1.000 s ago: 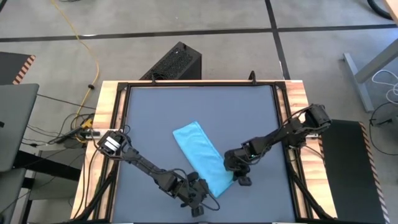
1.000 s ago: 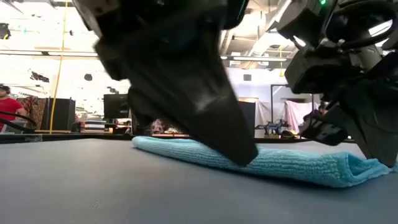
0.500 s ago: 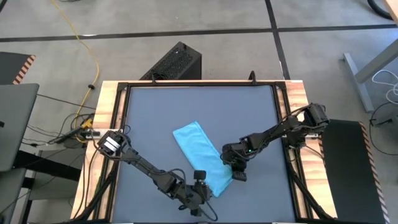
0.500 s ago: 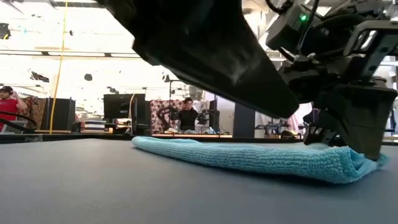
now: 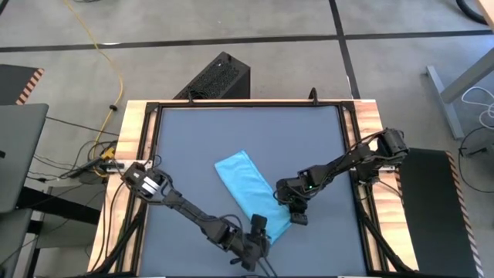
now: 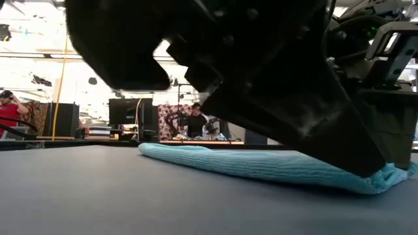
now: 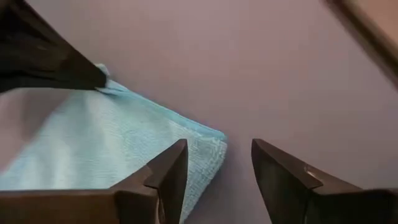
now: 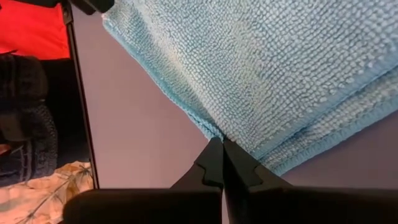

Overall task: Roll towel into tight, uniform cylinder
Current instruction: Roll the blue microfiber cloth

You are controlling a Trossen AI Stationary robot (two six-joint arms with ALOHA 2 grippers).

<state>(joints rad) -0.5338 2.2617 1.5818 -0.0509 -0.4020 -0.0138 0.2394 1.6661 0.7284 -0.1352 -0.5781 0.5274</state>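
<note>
Flat, nubby blue towel (image 5: 252, 196) (folded strip), left tool (image 7: 217, 163) spread, right tool (image 8: 221, 163) pressed together.

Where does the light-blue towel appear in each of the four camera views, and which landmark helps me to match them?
High view: towel, a folded strip lying diagonally at table centre.
Low view: towel lies flat across the middle.
Left wrist view: its corner before the open left gripper.
Right wrist view: it fills the upper picture.
Shared landmark: the right gripper, shut at the towel's edge.
</note>
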